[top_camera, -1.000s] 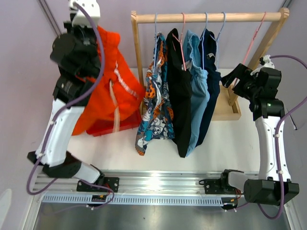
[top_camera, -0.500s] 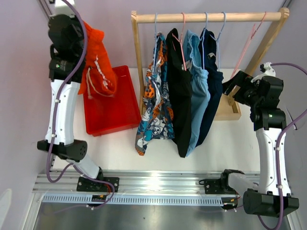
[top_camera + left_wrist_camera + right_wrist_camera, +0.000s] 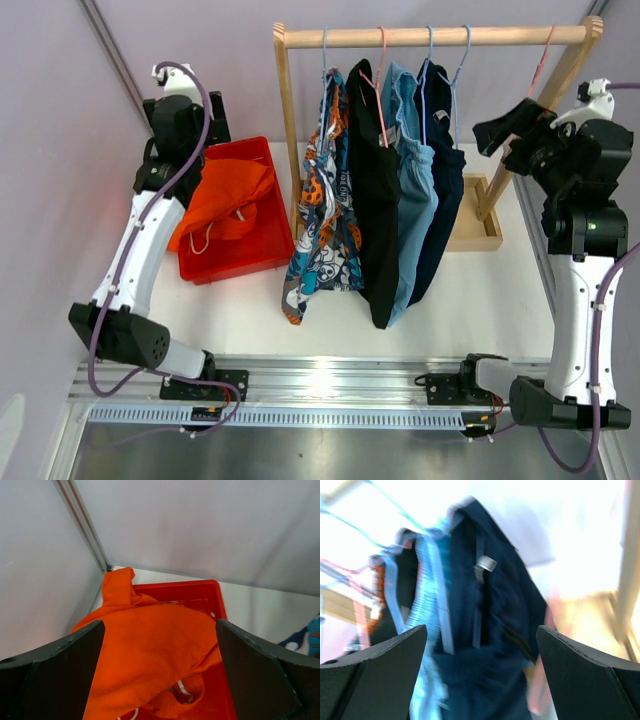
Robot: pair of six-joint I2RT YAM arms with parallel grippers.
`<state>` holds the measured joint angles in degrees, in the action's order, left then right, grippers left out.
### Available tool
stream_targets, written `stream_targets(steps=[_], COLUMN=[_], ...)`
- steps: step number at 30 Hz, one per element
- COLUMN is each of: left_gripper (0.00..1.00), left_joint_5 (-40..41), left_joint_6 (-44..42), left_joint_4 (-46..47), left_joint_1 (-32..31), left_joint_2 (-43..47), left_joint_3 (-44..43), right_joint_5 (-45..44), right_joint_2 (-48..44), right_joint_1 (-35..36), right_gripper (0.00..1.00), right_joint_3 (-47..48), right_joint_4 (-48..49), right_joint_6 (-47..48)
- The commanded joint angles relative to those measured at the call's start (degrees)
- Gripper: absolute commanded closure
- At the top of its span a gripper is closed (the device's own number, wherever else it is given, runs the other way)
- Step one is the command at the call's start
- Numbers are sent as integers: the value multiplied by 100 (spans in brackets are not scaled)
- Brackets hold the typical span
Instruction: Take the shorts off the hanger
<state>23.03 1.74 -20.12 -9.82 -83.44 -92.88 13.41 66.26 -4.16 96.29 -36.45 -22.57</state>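
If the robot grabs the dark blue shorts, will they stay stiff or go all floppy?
Probably floppy: the navy shorts hang in long soft folds under the wooden rail. They would likely bunch up when pinched, like the orange shorts crumpled in the red bin. They look light, so a pull might set them swinging.

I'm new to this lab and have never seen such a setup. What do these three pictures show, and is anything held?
Two robot arms stand at a table. The wide picture is from a fixed camera above and behind them; the other two come from wrist cameras, dark fingers at the edges. On the table stand a wooden rack and a red tray. On the rack hang patterned shorts, black shorts, light blue shorts and navy shorts; orange shorts lie in the tray. The left gripper, by the tray, and right gripper, facing the navy shorts, are open and hold nothing.
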Motion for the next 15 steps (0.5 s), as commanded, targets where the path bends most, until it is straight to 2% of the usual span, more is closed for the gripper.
stream_targets(steps=[1,2,6,10,13,15], left_gripper=[1,1,1,1,1,1], left_joint_5=[-508,-510,-650,-799,-905,-905], left_joint_6=[669,670,784,898,951,916], left_joint_4=[122,148,236,245,228,202], left_joint_1=[16,7,-2,-2,-2,-2], left_joint_2=[879,1021,1716,2305,2674,2850], left_joint_3=[566,569,1489,2280,2581,2757], right_joint_5=[48,13,-312,-471,-593,-664], right_joint_2=[316,431,1063,1635,1873,1926], right_joint_1=[388,390,1100,1234,1251,1260], right_gripper=[1,0,1,3,9,17], right_joint_3=[546,697,1346,1787,1858,1823], right_joint_4=[147,112,-38,-135,-91,-38], right_joint_6=[-116,-108,77,165,183,183])
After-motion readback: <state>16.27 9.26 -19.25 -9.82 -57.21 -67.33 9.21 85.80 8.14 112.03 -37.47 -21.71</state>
